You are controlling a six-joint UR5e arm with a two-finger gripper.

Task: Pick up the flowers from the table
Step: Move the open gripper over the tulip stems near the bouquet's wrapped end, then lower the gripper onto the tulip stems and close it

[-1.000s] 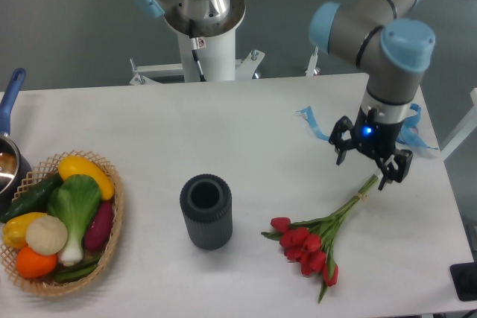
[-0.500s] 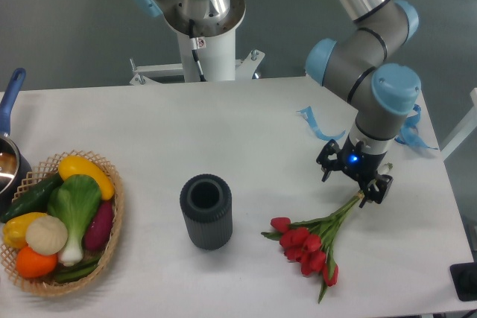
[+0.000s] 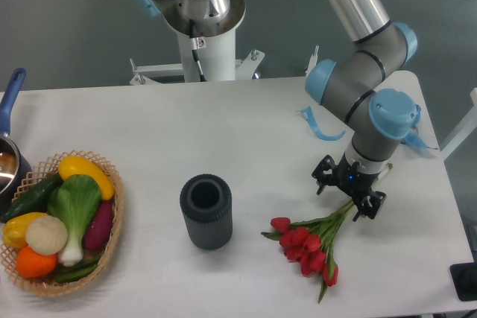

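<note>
The flowers (image 3: 307, 247), a bunch of red tulip buds on thin green stems, lie on the white table (image 3: 246, 139) at the front right, stems running up and to the right. My gripper (image 3: 347, 197) hangs low over the stem end with its black fingers spread to either side of the stems. It is open and nothing is held. The upper ends of the stems show to the right of the gripper.
A dark ribbed vase (image 3: 206, 211) stands left of the flowers. A wicker basket of vegetables (image 3: 61, 221) sits at the front left, with a blue-handled pot (image 3: 9, 156) behind it. Blue ribbon strips (image 3: 316, 126) lie behind the gripper near the right edge.
The gripper has come down and moved left and toward the front, from above the stem tips to low over the stems. The flowers have not moved.
</note>
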